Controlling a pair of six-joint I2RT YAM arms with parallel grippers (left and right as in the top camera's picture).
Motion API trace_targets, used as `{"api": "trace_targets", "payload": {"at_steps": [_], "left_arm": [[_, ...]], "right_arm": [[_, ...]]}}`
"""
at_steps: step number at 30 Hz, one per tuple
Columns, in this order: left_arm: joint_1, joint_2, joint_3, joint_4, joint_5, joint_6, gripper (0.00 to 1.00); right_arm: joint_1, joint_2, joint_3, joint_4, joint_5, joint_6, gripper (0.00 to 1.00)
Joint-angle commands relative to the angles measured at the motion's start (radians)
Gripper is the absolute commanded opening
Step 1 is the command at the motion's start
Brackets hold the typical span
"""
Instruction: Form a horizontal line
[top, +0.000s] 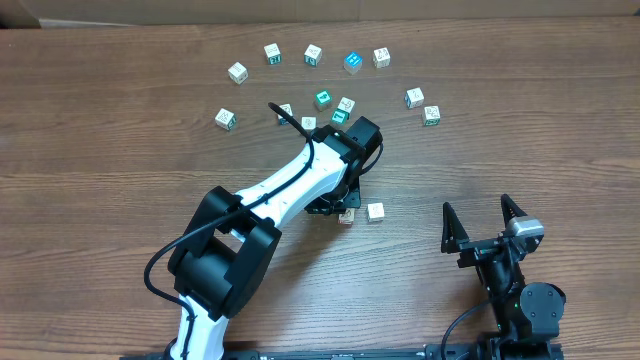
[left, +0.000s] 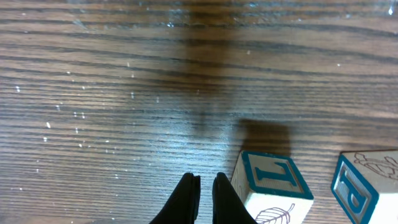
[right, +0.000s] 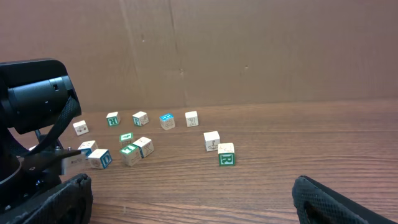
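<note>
Brown wood-grain table. Loose letter cubes scattered toward the far edge, a blue-faced cube among them. Pair of cubes mid-table, side by side, slightly apart. One is a T cube.

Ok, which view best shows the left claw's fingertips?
The left wrist view: the left claw sits close up, tips shut and empty, beside the T cube. Overhead, its own arm hides it; the right wrist view shows only that arm's housing.

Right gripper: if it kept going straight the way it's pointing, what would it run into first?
Likely the green R block, the nearest cube ahead of the right gripper; only bare table lies before it. Height is unclear, so it could pass over.
</note>
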Motion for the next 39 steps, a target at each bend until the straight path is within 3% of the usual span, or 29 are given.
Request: {"api": "trace_targets", "payload": {"at_steps": [1,39], "left_arm": [[-0.008,0.004,-0.009,-0.003,0.038,0.034,0.06],[-0.031,0.004,-0.009,-0.003,0.066,0.064,0.04]], "right_arm": [[0.005,-0.01,-0.011,0.005,-0.005,0.006,1.0],[0.005,-0.01,-0.011,0.005,-0.005,0.006,1.0]]}}
